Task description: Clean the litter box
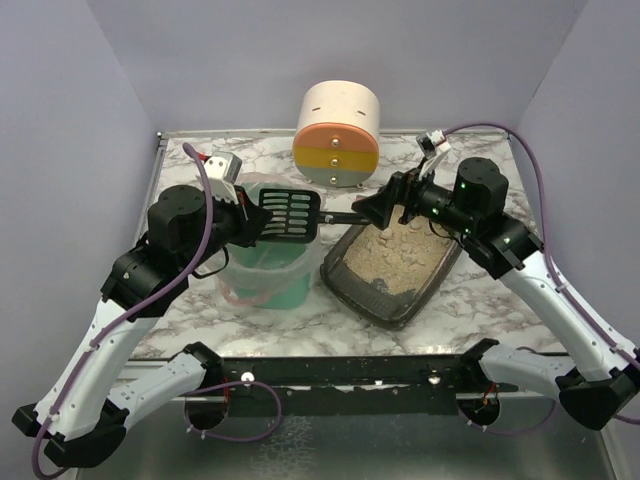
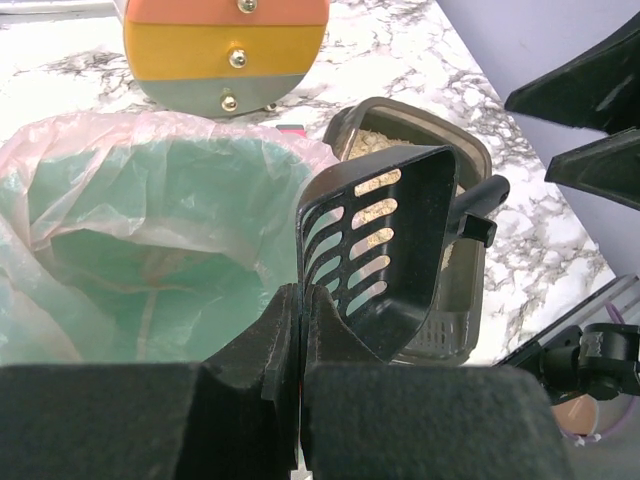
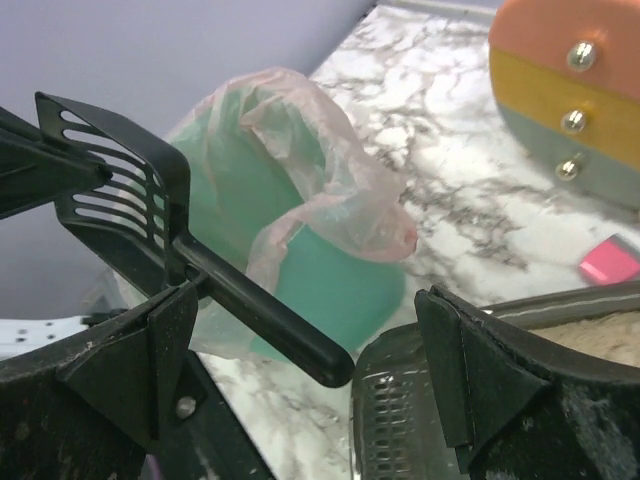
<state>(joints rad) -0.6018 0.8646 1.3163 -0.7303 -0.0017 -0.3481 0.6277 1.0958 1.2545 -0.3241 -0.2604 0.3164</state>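
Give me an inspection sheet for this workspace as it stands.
Surface: white marbled table.
Job's things: litter box, a dark tray of beige litter, right of the green bin with its bag liner; black slotted scoop in the air over the bin's rim.
Clutter: striped cylinder at the rear; small pink item near it.
Hands: left hand shut on the scoop's rim; right hand open near the handle.
Cables: purple cable along each arm.
Surroundings: plain lilac walls.
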